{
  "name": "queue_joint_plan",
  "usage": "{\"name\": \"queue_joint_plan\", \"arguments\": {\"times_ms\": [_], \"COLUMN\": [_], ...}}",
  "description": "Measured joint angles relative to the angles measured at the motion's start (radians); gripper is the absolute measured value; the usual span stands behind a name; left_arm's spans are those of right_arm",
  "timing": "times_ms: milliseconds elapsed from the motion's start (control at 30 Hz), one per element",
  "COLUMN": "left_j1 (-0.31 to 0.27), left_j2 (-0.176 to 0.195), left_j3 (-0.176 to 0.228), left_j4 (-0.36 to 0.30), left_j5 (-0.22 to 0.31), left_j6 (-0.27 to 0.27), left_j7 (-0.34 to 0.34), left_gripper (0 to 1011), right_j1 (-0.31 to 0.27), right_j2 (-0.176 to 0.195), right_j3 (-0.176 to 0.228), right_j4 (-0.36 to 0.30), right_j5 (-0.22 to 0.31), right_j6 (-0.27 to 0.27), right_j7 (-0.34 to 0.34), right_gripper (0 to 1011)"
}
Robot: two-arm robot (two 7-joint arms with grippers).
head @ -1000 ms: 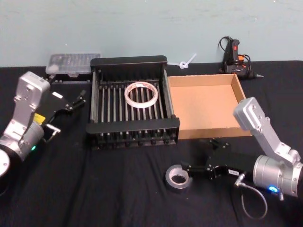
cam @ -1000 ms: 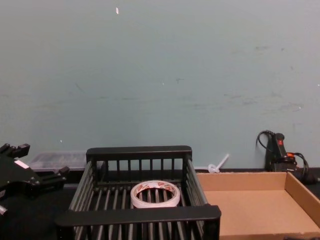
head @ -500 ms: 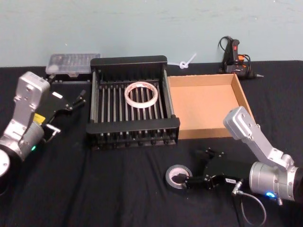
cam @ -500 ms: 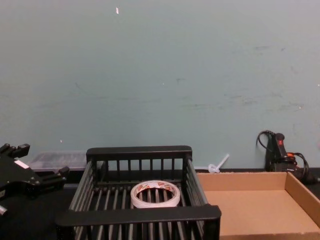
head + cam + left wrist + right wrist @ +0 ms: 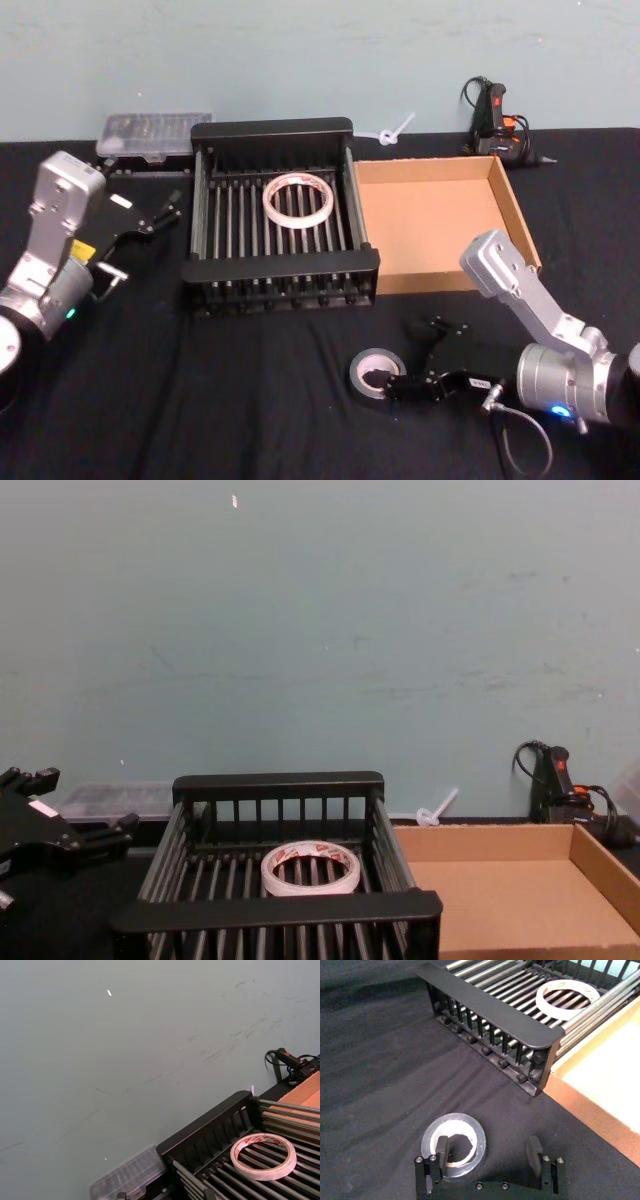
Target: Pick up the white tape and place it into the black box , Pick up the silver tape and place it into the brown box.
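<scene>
Two boxes sit on my black-clothed bench under a teal wall: white tape in the black box, right claw spread, one finger inside the silver tape, left claw parked, fully spread.

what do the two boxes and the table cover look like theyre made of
Black box: likely moulded plastic, matte, with shiny metal bars and thick flat rims. Brown box: tan corrugated cardboard, judging by its dull surface and raw cut edges. Table cover: black cloth, soft creases and folds showing in the right wrist view.
</scene>
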Motion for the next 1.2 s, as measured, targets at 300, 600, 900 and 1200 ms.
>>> {"name": "queue_joint_plan", "arguments": {"times_ms": [300,600,900,1200], "left_j1": [0.0,0.0,0.0,0.0], "left_j2": [0.0,0.0,0.0,0.0], "left_j3": [0.0,0.0,0.0,0.0], "left_j4": [0.0,0.0,0.0,0.0], "left_j5": [0.0,0.0,0.0,0.0], "left_j6": [0.0,0.0,0.0,0.0], "left_j7": [0.0,0.0,0.0,0.0], "left_gripper": [1001,1001,1001,1001], "right_j1": [0.011,0.016,0.016,0.015], "right_j2": [-0.013,-0.02,-0.021,-0.02], "right_j3": [-0.009,-0.014,-0.014,-0.014], "right_j4": [0.021,0.028,0.029,0.028], "right_j5": [-0.004,-0.012,-0.013,-0.013], "right_j6": [-0.003,-0.005,-0.005,-0.006], "right_j7": [-0.004,-0.011,-0.012,-0.012], "right_gripper": [1000,1000,1000,1000]}}
